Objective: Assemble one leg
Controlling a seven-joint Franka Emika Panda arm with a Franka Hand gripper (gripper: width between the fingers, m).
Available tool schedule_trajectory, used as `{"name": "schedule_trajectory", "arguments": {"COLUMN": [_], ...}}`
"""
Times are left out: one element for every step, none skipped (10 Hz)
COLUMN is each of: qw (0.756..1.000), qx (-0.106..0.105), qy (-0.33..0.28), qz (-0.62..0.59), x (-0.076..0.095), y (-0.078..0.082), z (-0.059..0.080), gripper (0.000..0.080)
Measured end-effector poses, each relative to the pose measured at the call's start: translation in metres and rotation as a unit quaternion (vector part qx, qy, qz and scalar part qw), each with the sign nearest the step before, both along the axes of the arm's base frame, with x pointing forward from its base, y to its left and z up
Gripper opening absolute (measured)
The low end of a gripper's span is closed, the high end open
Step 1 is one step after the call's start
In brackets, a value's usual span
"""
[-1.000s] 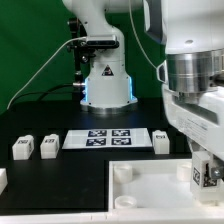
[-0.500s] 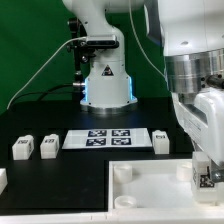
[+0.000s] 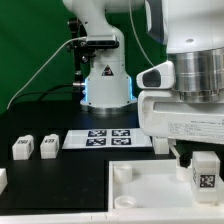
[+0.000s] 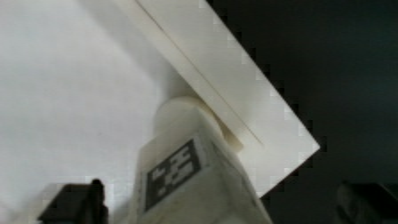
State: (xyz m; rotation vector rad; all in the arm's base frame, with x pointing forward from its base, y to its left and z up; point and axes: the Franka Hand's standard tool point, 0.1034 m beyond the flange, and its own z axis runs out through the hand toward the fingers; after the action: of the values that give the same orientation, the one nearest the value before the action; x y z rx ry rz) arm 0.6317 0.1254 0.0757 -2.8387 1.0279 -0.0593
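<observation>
My gripper [image 3: 203,172] is open around the leg [image 3: 203,181], a small white block with a black-and-white marker facing the camera. The leg stands upright over the right-hand corner of the large white square base [image 3: 140,192], at the exterior view's right. In the wrist view the leg [image 4: 185,170] stands between my dark fingers [image 4: 73,202] against the base's corner [image 4: 214,70]. I cannot tell whether the leg's lower end sits in a socket. Two more legs [image 3: 22,148] [image 3: 48,146] lie at the exterior view's left.
The marker board [image 3: 104,138] lies behind the base. Another white block [image 3: 160,141] stands next to its right end, partly behind my arm. A white part [image 3: 2,180] shows at the left edge. The robot's pedestal [image 3: 105,80] stands at the back.
My hand has turned about the leg, and its wide white body now reaches further toward the exterior view's left. The leg stays over the base's right-hand corner.
</observation>
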Motion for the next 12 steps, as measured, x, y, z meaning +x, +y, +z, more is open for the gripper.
{"name": "schedule_trajectory", "arguments": {"qw": [1.000, 0.994, 0.980, 0.951, 0.939, 0.944, 0.944, 0.949, 0.967, 0.978, 0.987, 0.993], "qx": [-0.002, -0.013, -0.034, -0.053, -0.056, -0.055, -0.055, -0.053, -0.046, -0.043, -0.039, -0.037], "qy": [-0.003, -0.008, -0.009, -0.017, -0.019, -0.017, -0.017, -0.016, -0.012, -0.009, -0.005, -0.001], "qz": [0.029, 0.105, 0.197, 0.306, 0.340, 0.324, 0.324, 0.310, 0.251, 0.206, 0.154, 0.110], "x": [0.0000, -0.0004, -0.0009, 0.0003, 0.0000, 0.0000, 0.0000, -0.0002, -0.0006, -0.0006, -0.0006, -0.0006], "y": [-0.0001, -0.0011, -0.0022, -0.0026, -0.0019, -0.0022, -0.0024, -0.0019, -0.0005, -0.0017, -0.0021, -0.0025], "z": [-0.0001, -0.0002, 0.0003, 0.0013, 0.0010, 0.0008, 0.0007, 0.0005, 0.0002, -0.0003, -0.0006, -0.0009], "gripper": [0.0649, 0.0649, 0.0649, 0.0649, 0.0649, 0.0624, 0.0491, 0.0491, 0.0340, 0.0295, 0.0295, 0.0295]}}
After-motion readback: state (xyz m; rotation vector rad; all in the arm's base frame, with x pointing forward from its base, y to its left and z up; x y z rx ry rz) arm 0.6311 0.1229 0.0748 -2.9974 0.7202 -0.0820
